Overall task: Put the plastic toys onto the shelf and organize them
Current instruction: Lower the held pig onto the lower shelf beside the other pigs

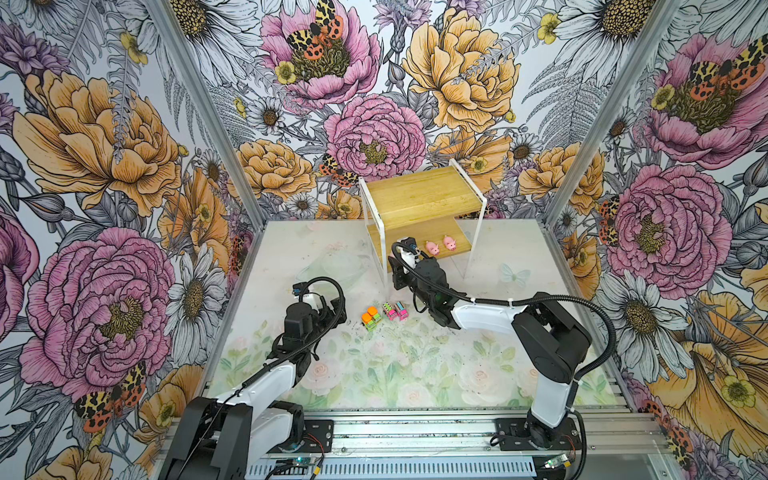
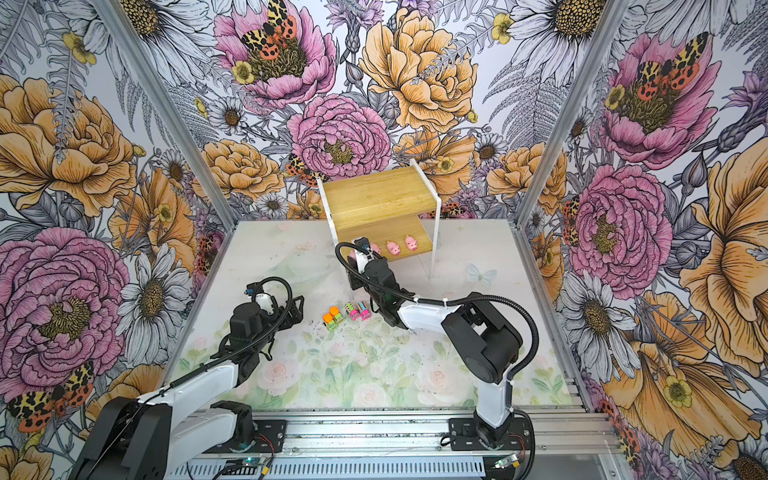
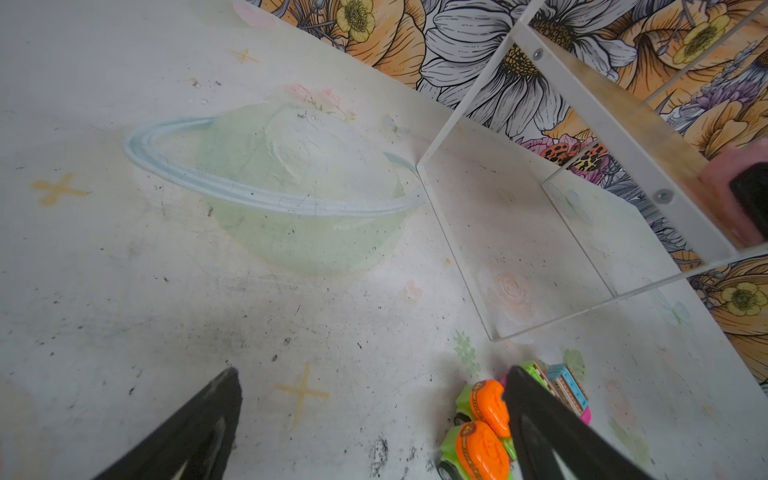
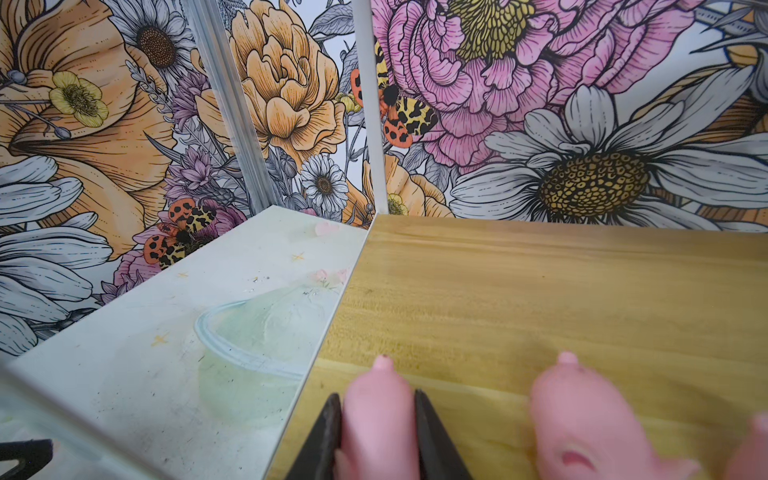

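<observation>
Right wrist view: the right gripper (image 4: 376, 398) is clenched on a small pink plastic pig (image 4: 379, 419), one black finger on each flank. The pig is at the left end of the lower light-wood board (image 4: 540, 299) of the two-tier white-framed shelf (image 1: 419, 195), low over it (touching or just above, we can't tell from this blurred close-up). Its long axis runs front to back across the board, in line with the fingers and parallel to a neighbouring pink pig (image 4: 582, 419) just beside it on the right.

In a top view a third pink pig (image 2: 392, 248) and a fourth pink pig (image 2: 411, 242) stand further right in the same row. We judge the coming move to be a release. The jaws would part along the row, so the gap to the neighbour is what counts, and it looks narrow.

On the floral table mat (image 1: 374, 374), between the arms, lie two orange-and-green trucks (image 1: 371, 319) and two pink trucks with striped tops (image 1: 395, 310). The left gripper (image 3: 372, 370) hangs spread and empty just beside the orange pair, so it is the nearer arm for those.
</observation>
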You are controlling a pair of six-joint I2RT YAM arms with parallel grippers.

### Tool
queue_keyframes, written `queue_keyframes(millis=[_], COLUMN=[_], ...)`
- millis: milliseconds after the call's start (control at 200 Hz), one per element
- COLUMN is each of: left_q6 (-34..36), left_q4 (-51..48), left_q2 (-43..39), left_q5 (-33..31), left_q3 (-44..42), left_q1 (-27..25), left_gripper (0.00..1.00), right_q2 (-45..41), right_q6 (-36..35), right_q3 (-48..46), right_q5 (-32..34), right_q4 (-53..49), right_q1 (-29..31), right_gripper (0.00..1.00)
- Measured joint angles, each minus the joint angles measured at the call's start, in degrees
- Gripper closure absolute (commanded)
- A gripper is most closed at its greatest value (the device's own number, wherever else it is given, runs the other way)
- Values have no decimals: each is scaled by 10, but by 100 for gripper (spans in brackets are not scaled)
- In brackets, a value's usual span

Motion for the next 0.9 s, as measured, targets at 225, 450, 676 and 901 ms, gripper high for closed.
queue_keyframes(millis=[225,450,676,901], left_q6=[0,0,0,0], left_q4=[0,0,0,0], left_q2=[0,0,0,0], left_q5=[0,0,0,0], left_q3=[0,0,0,0], left_q1=[0,0,0,0], left_gripper=[1,1,1,1], right_q2=[7,7,1,-35], right_q6=[2,4,4,9], right_q3=[6,6,-5,-53], right_q5=[2,10,17,20], right_q4=[5,4,10,12], right_q1=[0,0,0,0], right_gripper=[65,56,50,47])
